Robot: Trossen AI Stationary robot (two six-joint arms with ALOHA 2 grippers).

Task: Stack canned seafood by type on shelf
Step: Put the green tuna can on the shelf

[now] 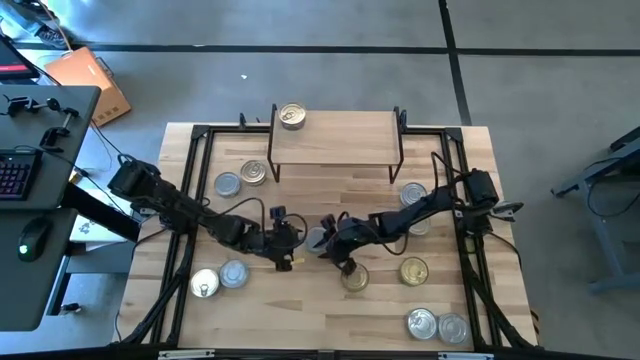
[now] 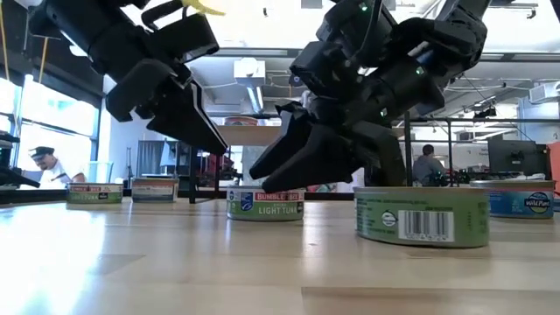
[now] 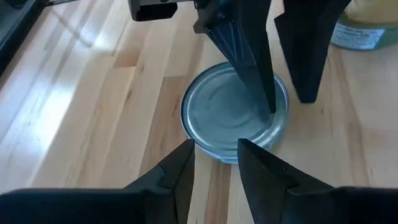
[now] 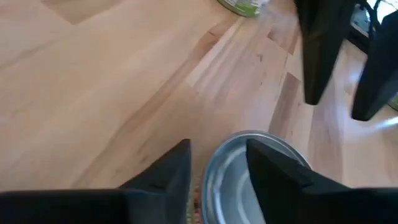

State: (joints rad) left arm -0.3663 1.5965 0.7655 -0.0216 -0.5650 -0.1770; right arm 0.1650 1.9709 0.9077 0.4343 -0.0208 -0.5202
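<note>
A silver-lidded tuna can point(image 3: 235, 112) stands flat on the table's middle point(image 1: 315, 238), labelled light tuna in the low view point(image 2: 265, 203). My right gripper point(image 4: 217, 155) slants down onto it from the right. It is open and straddles the can's rim. My left gripper point(image 3: 214, 155) hovers open just left of the can, raised above it point(image 2: 210, 140), touching nothing. The shelf point(image 1: 335, 135) stands at the far middle on thin black legs, with one gold-lidded can point(image 1: 291, 117) on its left end. My right gripper has one fingertip point(image 3: 268, 106) on the can's lid just inside the rim point(image 3: 277, 118). The other finger point(image 3: 308, 87) stands outside the can's wall, a little apart from it. The fingers slant down from the table's right. The can stays flat on the table.
More cans lie on the table: two at the far left point(image 1: 240, 178), two at the near left point(image 1: 218, 279), two gold-lidded ones near the middle right point(image 1: 413, 270), two by the right arm point(image 1: 413, 194), two at the near right point(image 1: 437, 325). A green-labelled can point(image 2: 423, 214) stands close to the right gripper.
</note>
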